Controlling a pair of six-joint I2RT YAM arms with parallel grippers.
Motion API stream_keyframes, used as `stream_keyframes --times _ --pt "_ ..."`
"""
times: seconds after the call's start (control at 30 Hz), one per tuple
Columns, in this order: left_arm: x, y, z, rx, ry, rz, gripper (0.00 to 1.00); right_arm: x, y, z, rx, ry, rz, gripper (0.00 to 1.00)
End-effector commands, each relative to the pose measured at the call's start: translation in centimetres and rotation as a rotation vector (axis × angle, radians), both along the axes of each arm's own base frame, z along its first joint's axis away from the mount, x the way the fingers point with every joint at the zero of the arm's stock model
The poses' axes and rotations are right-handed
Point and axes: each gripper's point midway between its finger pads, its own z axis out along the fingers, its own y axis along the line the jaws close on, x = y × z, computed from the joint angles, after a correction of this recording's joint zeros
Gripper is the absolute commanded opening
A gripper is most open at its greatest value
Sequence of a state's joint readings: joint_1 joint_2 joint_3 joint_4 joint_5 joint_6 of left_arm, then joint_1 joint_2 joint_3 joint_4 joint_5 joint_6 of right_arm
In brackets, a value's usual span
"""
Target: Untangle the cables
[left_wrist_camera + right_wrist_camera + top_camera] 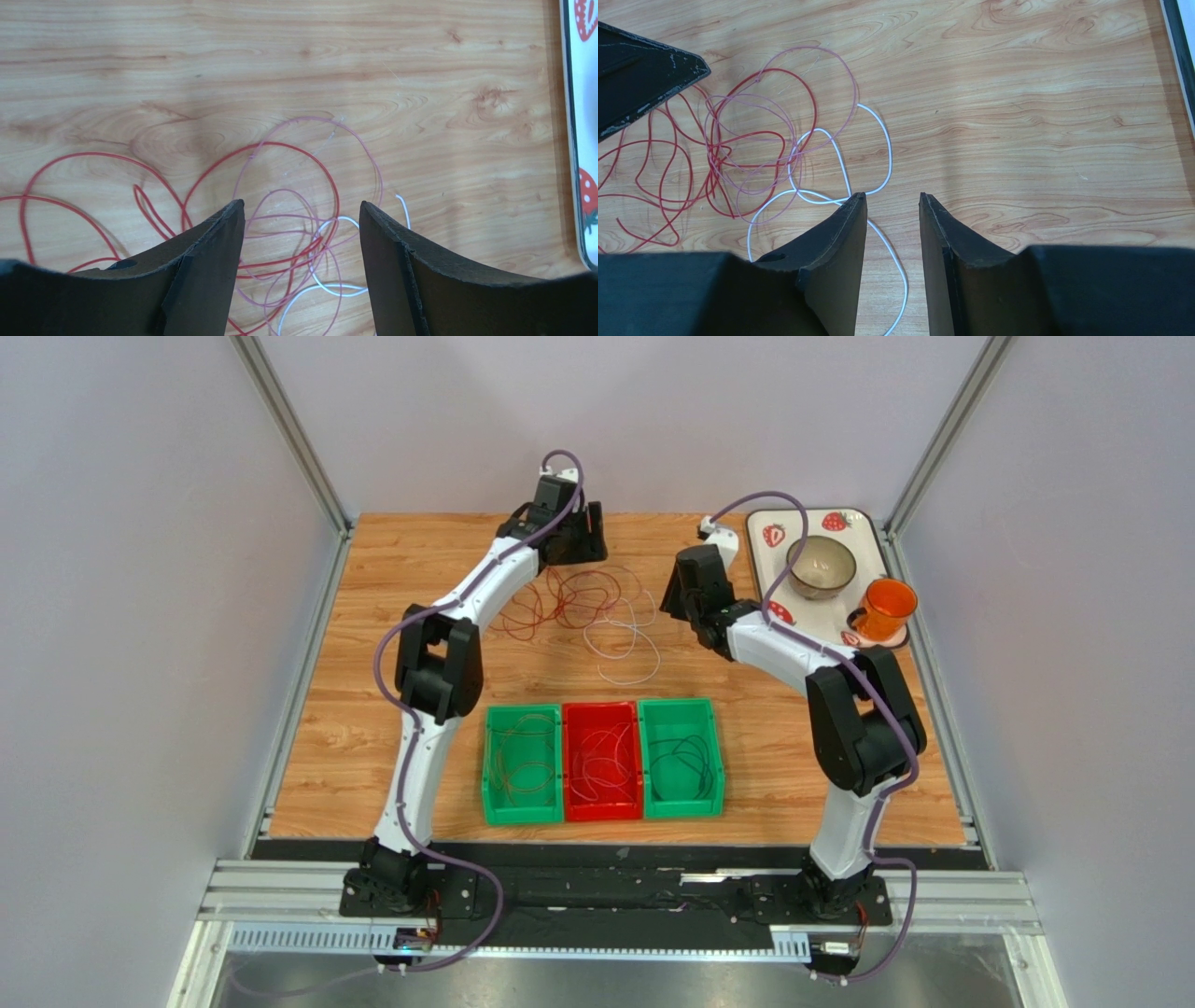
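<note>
The cables lie in a loose tangle on the wooden table between both arms: red, pink and white loops crossing one another. My left gripper hovers over the tangle's far side, open wide, with the crossing strands on the table below the gap and nothing gripped. My right gripper hangs at the tangle's right edge, partly open and empty. The white cable runs under its left finger and curls away across the wood. The red loops lie to the left of it.
Three bins stand in a row near the front: green, red and green, each with coiled wire inside. A strawberry-print tray at the back right carries a bowl and an orange cup.
</note>
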State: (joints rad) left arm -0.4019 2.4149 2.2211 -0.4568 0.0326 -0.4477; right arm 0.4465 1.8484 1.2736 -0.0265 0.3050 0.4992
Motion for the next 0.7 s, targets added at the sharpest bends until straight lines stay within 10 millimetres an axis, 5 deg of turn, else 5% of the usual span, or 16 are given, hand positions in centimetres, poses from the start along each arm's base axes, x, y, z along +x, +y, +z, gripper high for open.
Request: stream_keyframes --times 0.0,0.67 --pt "-1.0 -0.9 -1.2 -0.028 0.056 -0.031 0.69 0.9 0.3 1.0 -0.007 -0.015 -0.013 0.37" --pt "-1.8 0.0 -4.0 0.041 0.118 -0.042 0.71 0.8 2.1 0.3 0.03 0.011 0.076 0.33"
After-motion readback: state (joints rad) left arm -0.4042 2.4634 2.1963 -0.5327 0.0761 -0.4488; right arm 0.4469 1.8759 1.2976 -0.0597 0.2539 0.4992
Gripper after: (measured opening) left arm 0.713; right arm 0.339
